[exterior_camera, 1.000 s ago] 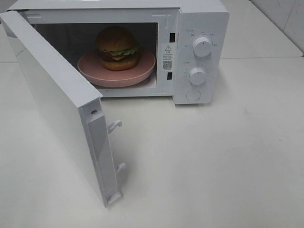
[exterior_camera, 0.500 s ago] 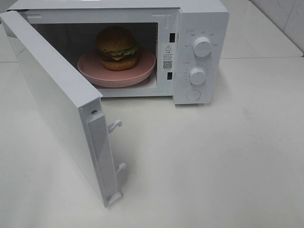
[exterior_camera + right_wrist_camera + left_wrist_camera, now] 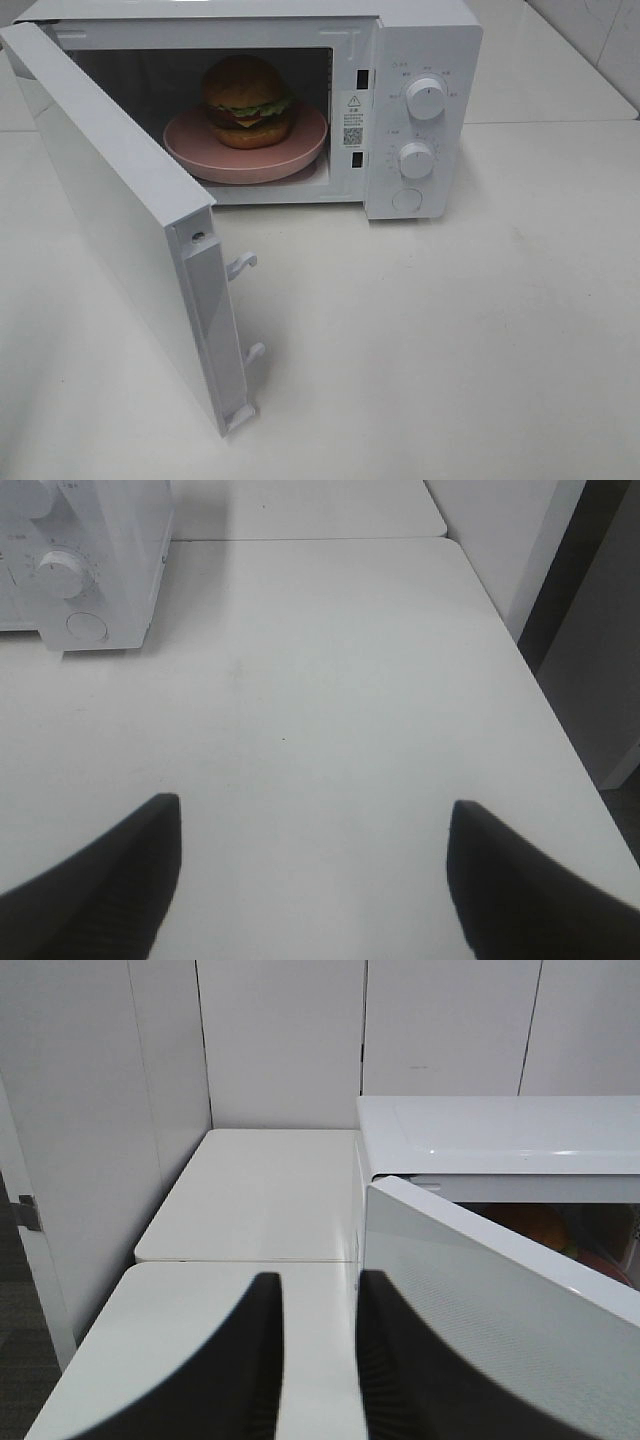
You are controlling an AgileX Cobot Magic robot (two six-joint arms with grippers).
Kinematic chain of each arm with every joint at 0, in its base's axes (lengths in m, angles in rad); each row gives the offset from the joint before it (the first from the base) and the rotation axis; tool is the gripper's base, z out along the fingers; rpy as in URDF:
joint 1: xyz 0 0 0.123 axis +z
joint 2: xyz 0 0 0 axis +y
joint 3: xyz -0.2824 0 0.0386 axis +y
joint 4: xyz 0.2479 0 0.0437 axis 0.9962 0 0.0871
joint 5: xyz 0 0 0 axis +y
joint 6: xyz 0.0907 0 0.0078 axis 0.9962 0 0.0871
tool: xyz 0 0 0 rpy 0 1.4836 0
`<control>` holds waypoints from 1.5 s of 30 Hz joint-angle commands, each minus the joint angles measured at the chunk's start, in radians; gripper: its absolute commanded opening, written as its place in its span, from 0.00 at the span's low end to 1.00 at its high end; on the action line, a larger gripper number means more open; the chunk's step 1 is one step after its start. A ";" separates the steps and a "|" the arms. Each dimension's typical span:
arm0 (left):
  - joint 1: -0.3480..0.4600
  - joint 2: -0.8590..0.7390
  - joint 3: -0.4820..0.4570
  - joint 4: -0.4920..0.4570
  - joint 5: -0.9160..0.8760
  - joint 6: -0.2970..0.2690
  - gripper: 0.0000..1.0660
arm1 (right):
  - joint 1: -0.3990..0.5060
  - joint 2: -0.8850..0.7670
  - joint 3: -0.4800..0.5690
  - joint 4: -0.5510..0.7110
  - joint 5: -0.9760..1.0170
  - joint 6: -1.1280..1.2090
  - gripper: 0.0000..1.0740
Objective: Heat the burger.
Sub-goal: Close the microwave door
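The burger (image 3: 247,100) sits on a pink plate (image 3: 305,150) inside a white microwave (image 3: 425,40) with its door (image 3: 110,200) open. The left gripper (image 3: 318,1295) is empty, its fingers nearly together. The right gripper (image 3: 312,815) is empty and spread wide over the table (image 3: 330,680).

Glossy white microwave (image 3: 430,40), smooth pale table (image 3: 450,340)

Ext. high: bright, even, diffuse overhead light. Faint soft shadow on table (image 3: 480,330) right of door (image 3: 120,220), lower ctr. Cavity (image 3: 170,80) dim, upper left; burger (image 3: 247,100) sharp, adequately lit. Left wrist: small glare spots on microwave top (image 3: 500,1125); L gripper fingers (image 3: 230,1360) blurred, btm edge. Right wrist: R gripper fingers (image 3: 100,880) blurred likewise; img slightly soft.
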 commanded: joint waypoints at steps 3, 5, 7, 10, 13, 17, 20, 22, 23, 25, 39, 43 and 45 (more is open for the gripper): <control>0.004 0.102 -0.004 -0.010 -0.135 -0.001 0.00 | -0.002 -0.026 0.000 0.002 -0.008 -0.010 0.67; 0.004 0.161 0.016 -0.010 -0.244 0.000 0.00 | -0.002 -0.026 0.000 0.002 -0.008 -0.010 0.67; 0.004 0.174 0.028 -0.010 -0.283 0.000 0.00 | -0.002 -0.026 0.000 0.002 -0.008 -0.010 0.67; 0.004 0.225 0.104 -0.010 -0.488 0.000 0.00 | -0.002 -0.026 0.000 0.002 -0.008 -0.010 0.67; 0.004 0.260 0.177 -0.010 -0.634 -0.001 0.00 | -0.002 -0.026 0.000 0.002 -0.008 -0.010 0.67; 0.004 0.295 0.248 -0.010 -0.774 -0.002 0.00 | -0.002 -0.026 0.000 0.002 -0.008 -0.010 0.67; 0.004 0.335 0.315 -0.010 -0.893 -0.027 0.00 | -0.002 -0.026 0.000 0.002 -0.008 -0.010 0.67; 0.004 0.383 0.362 -0.010 -0.942 -0.084 0.00 | -0.002 -0.026 0.000 0.002 -0.008 -0.010 0.67; 0.004 0.383 0.362 -0.010 -0.942 -0.084 0.00 | -0.002 -0.026 0.000 0.002 -0.008 -0.010 0.67; 0.004 0.437 0.390 -0.009 -0.988 -0.110 0.00 | -0.002 -0.026 0.000 0.002 -0.008 -0.010 0.67; 0.004 0.714 0.388 -0.006 -1.145 -0.171 0.00 | -0.002 -0.026 0.000 0.002 -0.008 -0.010 0.67; 0.004 0.784 0.372 0.032 -1.161 -0.206 0.00 | -0.002 -0.026 0.000 0.002 -0.008 -0.010 0.67; 0.004 0.802 0.364 0.062 -1.161 -0.215 0.00 | -0.002 -0.026 0.000 0.002 -0.008 -0.010 0.67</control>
